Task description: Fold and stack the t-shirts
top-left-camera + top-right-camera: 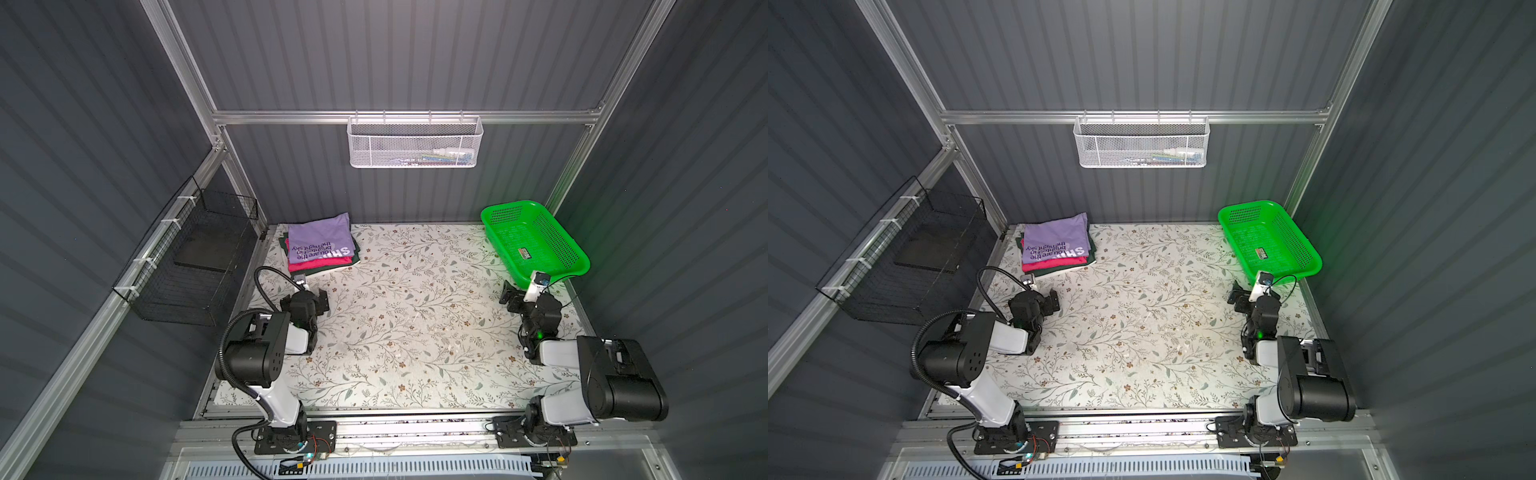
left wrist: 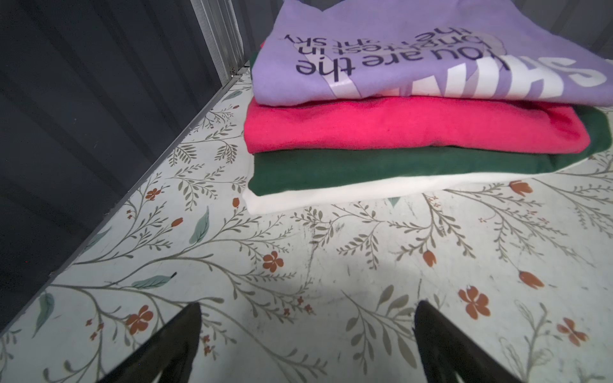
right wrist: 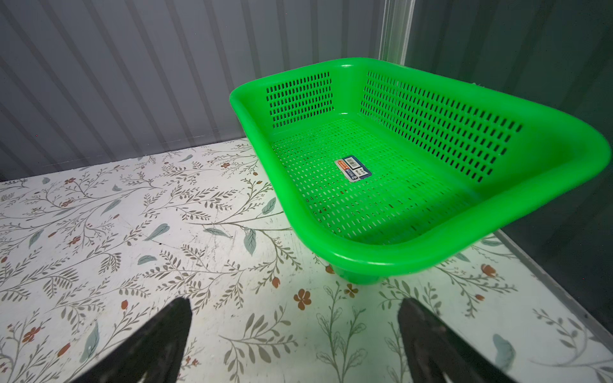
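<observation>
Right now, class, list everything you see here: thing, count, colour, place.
lavender t-shirt: one, lavender, top of the stack, table's far left corner
pink t-shirt: one, pink, second in the stack
dark green t-shirt: one, dark green, third
white cloth: one, white, bottom of the stack
plastic basket: one, bright green, table's far right corner
label: one, multicoloured, in the plastic basket
white wire basket: one, white, back rail
black wire basket: one, black, left wall
table: one, floral
left gripper: one, black, open, near the stack
right gripper: one, black, open, near the plastic basket

Folded t-shirts (image 1: pixel 320 245) stacked, lavender topmost
</observation>
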`<state>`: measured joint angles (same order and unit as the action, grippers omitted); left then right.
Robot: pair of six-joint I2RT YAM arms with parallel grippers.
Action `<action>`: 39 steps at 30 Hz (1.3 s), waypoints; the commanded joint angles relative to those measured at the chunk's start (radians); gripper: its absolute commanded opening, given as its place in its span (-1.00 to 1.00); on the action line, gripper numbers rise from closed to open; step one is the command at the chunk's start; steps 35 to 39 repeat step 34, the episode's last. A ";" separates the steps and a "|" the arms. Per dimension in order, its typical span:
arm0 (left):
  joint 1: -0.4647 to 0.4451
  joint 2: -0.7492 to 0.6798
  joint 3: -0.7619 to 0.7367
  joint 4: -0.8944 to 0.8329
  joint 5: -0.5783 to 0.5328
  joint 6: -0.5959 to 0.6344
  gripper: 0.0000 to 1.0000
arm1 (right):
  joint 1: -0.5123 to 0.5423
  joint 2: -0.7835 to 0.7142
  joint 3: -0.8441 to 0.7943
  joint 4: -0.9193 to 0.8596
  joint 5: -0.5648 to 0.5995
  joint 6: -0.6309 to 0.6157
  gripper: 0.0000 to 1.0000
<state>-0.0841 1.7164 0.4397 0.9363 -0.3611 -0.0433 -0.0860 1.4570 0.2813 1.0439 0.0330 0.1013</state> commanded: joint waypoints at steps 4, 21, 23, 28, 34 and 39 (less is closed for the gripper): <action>-0.002 -0.001 0.011 0.012 0.008 0.017 0.99 | 0.003 0.004 0.012 -0.004 0.012 0.004 0.98; -0.011 -0.005 0.025 -0.016 -0.005 0.029 0.99 | -0.005 -0.024 -0.054 0.069 0.035 0.026 0.98; -0.013 0.003 0.013 0.022 -0.002 0.032 0.99 | 0.023 -0.011 0.048 -0.098 0.057 -0.008 0.98; -0.013 0.001 0.017 0.005 0.005 0.029 0.99 | 0.055 -0.008 0.032 -0.059 0.049 -0.051 0.99; -0.012 -0.001 0.014 0.012 0.006 0.027 0.99 | 0.056 0.006 0.023 -0.012 0.049 -0.054 0.98; -0.012 -0.001 0.014 0.012 0.006 0.027 0.99 | 0.056 0.006 0.023 -0.012 0.049 -0.054 0.98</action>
